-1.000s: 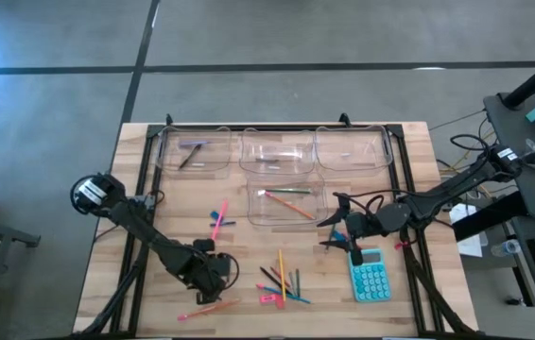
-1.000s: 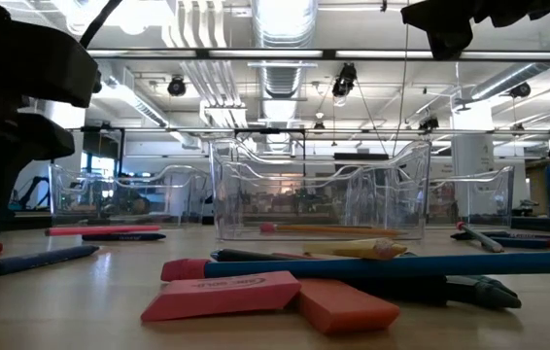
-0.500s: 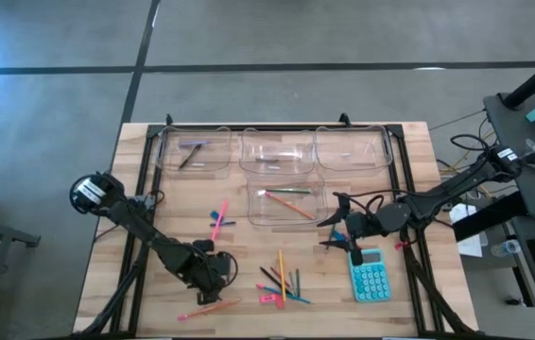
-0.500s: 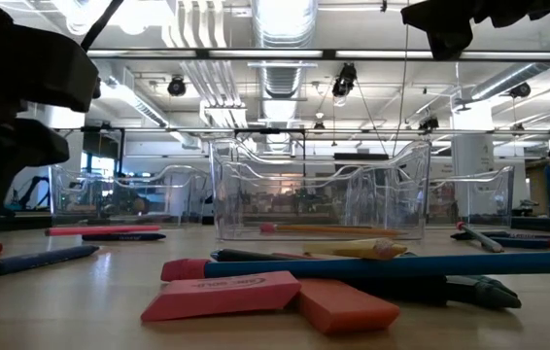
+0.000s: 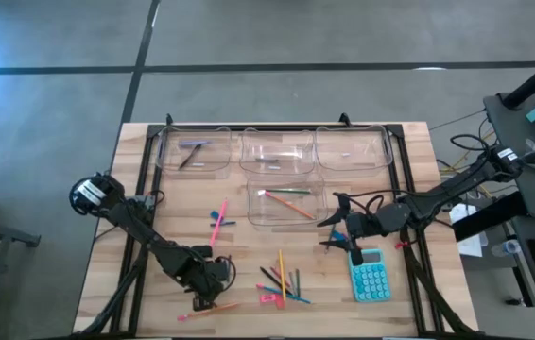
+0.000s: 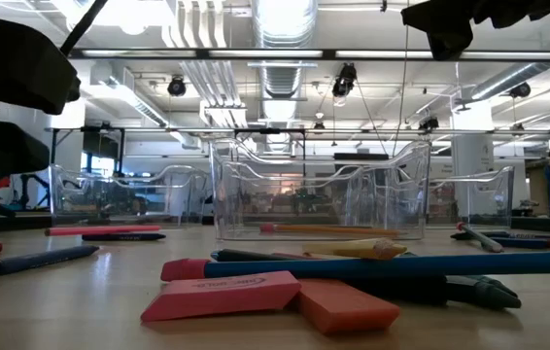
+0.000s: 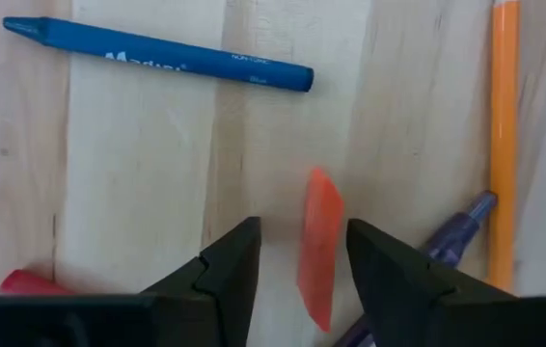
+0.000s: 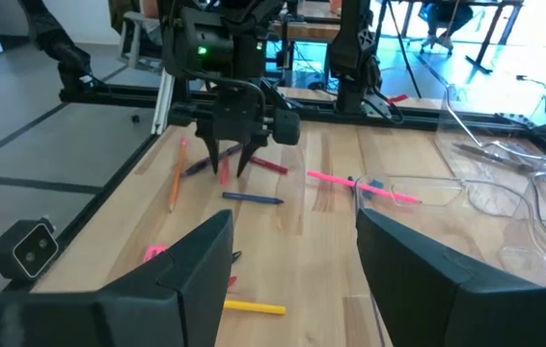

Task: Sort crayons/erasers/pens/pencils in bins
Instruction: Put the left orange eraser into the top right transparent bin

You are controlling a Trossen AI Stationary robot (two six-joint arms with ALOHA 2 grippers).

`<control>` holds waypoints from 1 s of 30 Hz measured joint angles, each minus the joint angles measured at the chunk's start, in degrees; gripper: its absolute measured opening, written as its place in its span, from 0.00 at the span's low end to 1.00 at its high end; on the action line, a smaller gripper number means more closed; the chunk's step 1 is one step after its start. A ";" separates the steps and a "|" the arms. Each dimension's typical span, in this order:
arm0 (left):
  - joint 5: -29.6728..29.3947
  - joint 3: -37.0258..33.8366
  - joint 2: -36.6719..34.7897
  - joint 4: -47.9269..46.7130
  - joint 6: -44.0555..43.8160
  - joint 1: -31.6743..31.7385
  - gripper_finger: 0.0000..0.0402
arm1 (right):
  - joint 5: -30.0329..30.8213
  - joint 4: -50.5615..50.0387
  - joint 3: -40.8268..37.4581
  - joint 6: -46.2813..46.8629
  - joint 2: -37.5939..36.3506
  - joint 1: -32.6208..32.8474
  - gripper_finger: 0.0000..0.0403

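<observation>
Left wrist view shows left gripper (image 7: 302, 253) straddling orange eraser (image 7: 320, 246)

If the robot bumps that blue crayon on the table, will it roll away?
Probably a little. The blue crayon looks round and smooth, lying flat on bare wood, so a sideways nudge would likely roll it. It looks stiff and light, so the open left gripper nearby should lift it easily.

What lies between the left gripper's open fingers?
In the left wrist view, a small orange-red eraser lies on bare wood between the left gripper's fingers, untouched.
</observation>
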 joint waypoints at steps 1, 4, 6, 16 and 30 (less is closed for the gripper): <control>-0.15 -0.02 0.00 -0.05 0.05 0.00 0.35 | 0.00 0.00 0.00 0.00 0.00 0.00 0.52; -0.66 -0.04 0.00 -0.46 0.41 0.05 0.26 | 0.00 0.03 0.00 0.01 0.00 0.00 0.52; -1.11 -0.09 0.00 -0.66 0.49 0.12 0.18 | 0.00 0.04 0.00 0.01 0.00 0.00 0.52; -16.20 4.04 -3.91 -0.15 4.12 3.74 0.02 | 1.62 0.23 -0.08 -0.71 0.01 0.00 0.52; -32.71 -2.83 -12.01 57.14 36.15 10.12 0.01 | 1.38 15.63 -1.60 -2.24 6.89 0.00 0.52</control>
